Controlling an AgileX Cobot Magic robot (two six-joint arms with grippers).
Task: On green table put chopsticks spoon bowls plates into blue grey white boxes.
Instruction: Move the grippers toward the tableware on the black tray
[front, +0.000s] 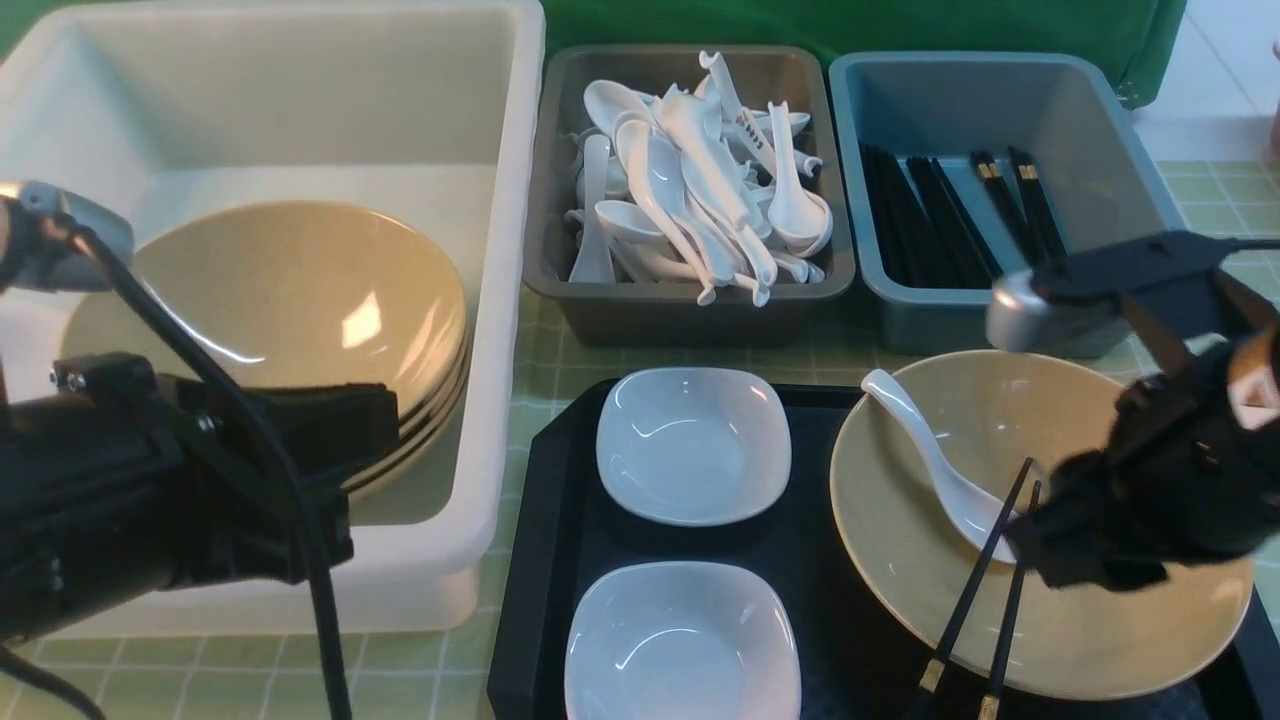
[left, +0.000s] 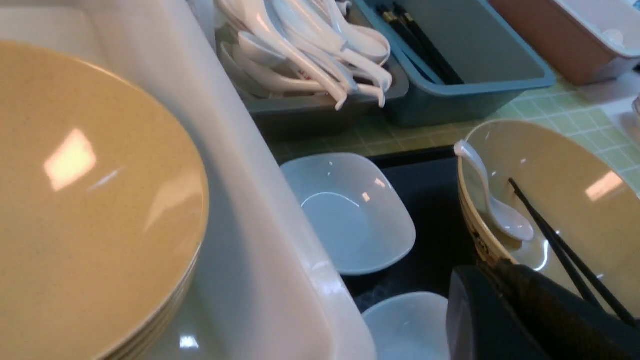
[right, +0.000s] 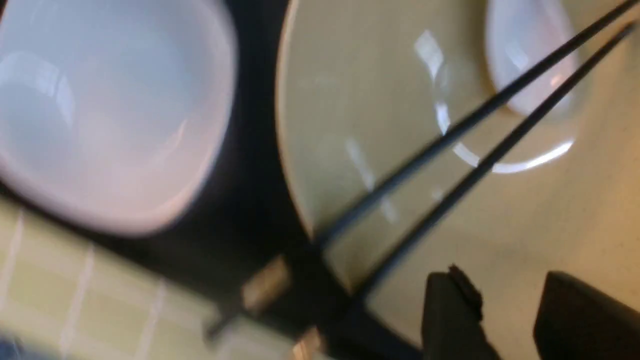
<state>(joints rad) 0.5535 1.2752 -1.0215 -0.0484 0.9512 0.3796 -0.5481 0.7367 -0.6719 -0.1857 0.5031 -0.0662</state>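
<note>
Right gripper (front: 1045, 560) over the tan bowl (front: 1080, 620) — jaws spread, empty.
Beside the white tub (front: 515, 300), on the black tray (front: 540, 560), the bowl holds chopsticks (front: 965, 600) and spoon (front: 930, 460). Only the right wrist view shows the gap between the fingers (right: 450, 320) — left gripper (front: 380, 420) pressed together.

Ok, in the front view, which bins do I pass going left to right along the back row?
white tub → dark grey bin → blue-grey bin

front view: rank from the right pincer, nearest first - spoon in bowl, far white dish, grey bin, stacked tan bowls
1. spoon, just beside the right pincer
2. far white dish, left on the tray
3. grey bin, behind the tray
4. stacked tan bowls, far left
</note>
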